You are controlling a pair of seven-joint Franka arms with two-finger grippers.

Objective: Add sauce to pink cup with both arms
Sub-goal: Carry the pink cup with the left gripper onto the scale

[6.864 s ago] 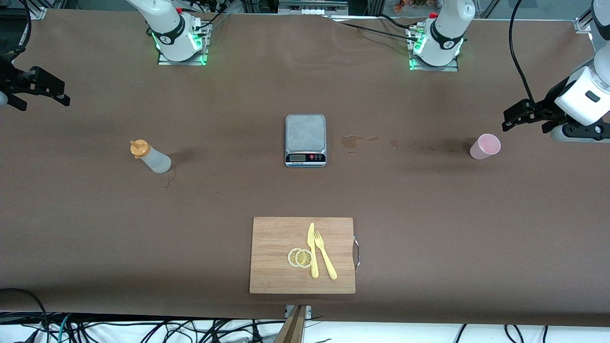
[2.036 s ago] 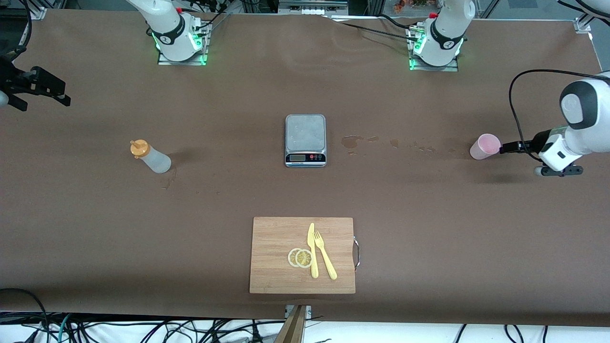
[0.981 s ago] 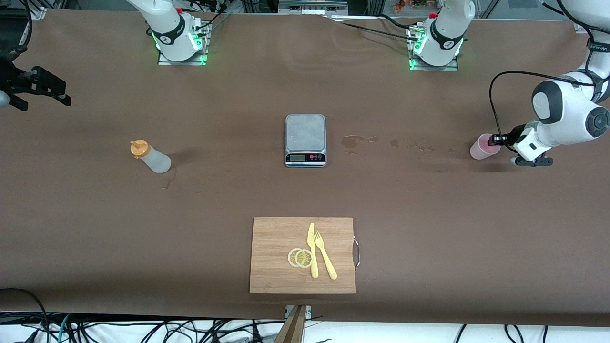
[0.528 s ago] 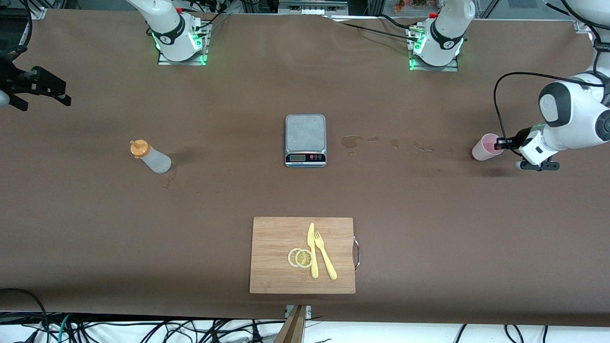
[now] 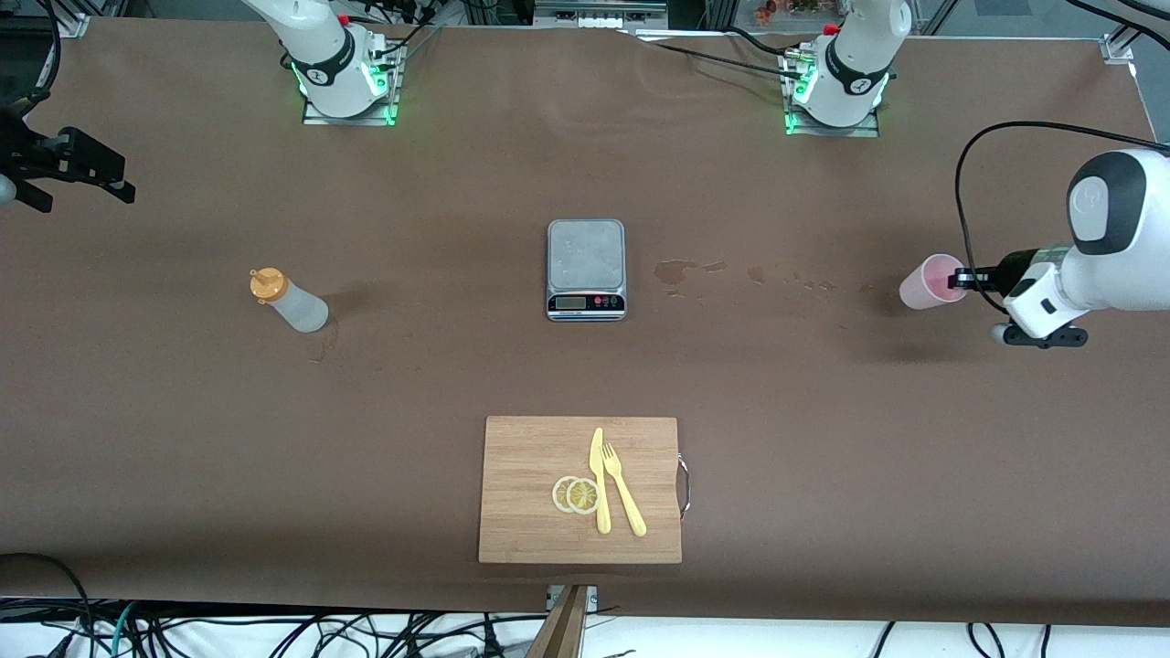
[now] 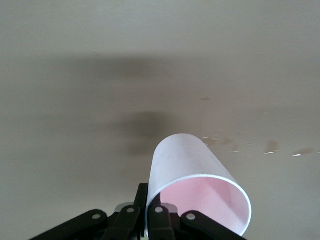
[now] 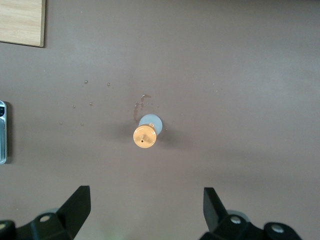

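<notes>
At the left arm's end of the desk (image 5: 823, 384), the left pincer (image 5: 962, 277) is clenched on the rim of the pink cup (image 5: 925, 281); the left wrist view shows one finger inside the wall, one outside. The cup is tilted with its mouth toward the pincer and looks raised off the desk, its shadow lying apart below it. Step in hand: cup pickup, early in the task. Next move probably calls for carrying the cup toward the grey scale (image 5: 586, 269) at mid-desk and standing it upright without letting the thin rim grip slip.

The sauce (image 5: 287, 302) stands untouched toward the right arm's end. The right pincer (image 5: 87, 174) waits up high, released, fingers wide; its wrist view looks straight down on the orange cap.

Versus a second ago: the cup sat on the desk with the left pincer just closing on it; now the cup is gripped and lifted slightly, wrist drawn outward. Bottle, scale and cutting board (image 5: 530, 475) unchanged.
</notes>
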